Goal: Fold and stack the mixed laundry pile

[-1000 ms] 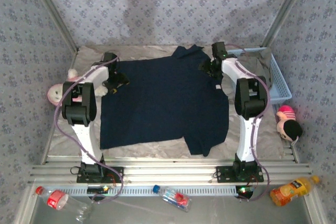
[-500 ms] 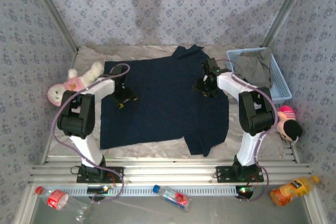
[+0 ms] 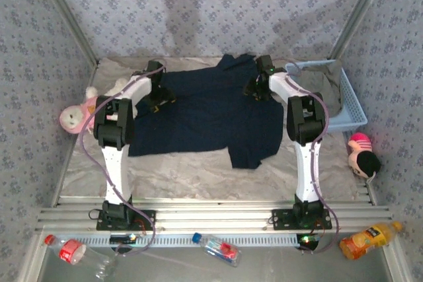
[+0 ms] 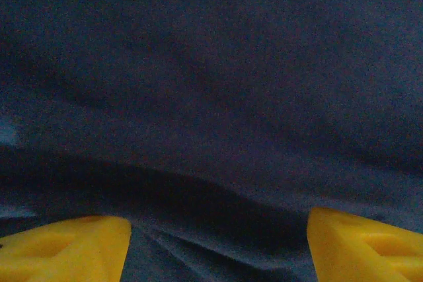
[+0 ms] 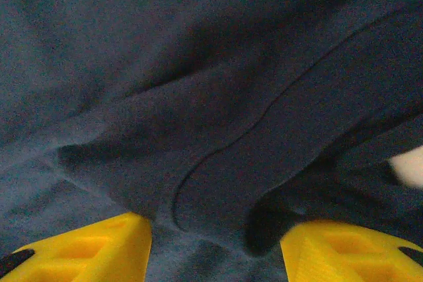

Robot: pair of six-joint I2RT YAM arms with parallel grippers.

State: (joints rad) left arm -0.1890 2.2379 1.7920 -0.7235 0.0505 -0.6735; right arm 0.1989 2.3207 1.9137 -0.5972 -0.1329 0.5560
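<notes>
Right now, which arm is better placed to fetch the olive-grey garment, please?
Right: the right gripper is on the navy garment beside the basket holding the olive-grey garment; the left gripper is across the cloth.

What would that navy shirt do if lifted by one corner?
The navy shirt would probably droop and fold: it lies rumpled, with soft creases in the right wrist view. It looks thin, so it is likely light, with little risk of rolling or breaking.
</notes>
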